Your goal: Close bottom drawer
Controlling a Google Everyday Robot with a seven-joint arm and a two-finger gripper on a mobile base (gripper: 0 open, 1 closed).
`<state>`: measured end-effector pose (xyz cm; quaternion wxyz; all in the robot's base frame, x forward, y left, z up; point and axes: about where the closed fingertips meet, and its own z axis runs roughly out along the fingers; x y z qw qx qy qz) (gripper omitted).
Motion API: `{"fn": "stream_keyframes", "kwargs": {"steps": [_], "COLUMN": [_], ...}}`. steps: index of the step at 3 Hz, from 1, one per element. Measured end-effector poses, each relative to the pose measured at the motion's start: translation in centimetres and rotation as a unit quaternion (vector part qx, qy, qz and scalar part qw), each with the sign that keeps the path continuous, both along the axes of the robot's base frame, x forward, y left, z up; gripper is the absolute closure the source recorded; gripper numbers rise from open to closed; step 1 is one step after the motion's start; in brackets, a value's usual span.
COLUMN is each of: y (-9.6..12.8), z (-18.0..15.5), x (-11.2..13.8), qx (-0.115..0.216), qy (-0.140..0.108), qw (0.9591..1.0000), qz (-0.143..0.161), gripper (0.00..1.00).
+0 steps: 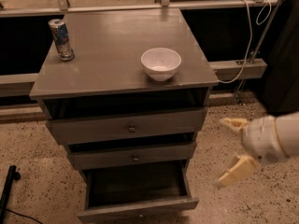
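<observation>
The bottom drawer [138, 209] of the grey wooden cabinet [121, 73] is pulled far out, showing its dark empty box. Its flat front sits at the lower edge of the view. The two wider drawers above, the top one [128, 125] and the middle one [133, 155], stand slightly out. My gripper [230, 149] is to the right of the cabinet, at about middle-drawer height, apart from it. Its two cream fingers [238, 169] are spread apart and hold nothing.
A white bowl [161, 63] and a drink can [61, 39] stand on the cabinet top. A white cable [243, 45] hangs at the right by a dark wall ledge. A black object [7, 190] lies on the speckled floor at the lower left.
</observation>
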<state>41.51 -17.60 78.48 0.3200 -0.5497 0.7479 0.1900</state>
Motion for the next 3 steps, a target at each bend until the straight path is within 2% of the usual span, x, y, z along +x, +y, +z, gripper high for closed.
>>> {"fn": "stream_keyframes", "kwargs": {"steps": [1,2,3], "y": [1.4,1.8,2.9], "z": [-8.1,-9.6,-10.9], "x": [-3.4,-4.3,-3.9], "qx": [0.062,0.068,0.084], "qy": [0.05,0.066,0.044], "qw": [0.9968,0.9955,0.9955], "qz": [-0.005,0.0,0.007], "gripper": [0.0,0.0,0.0]}}
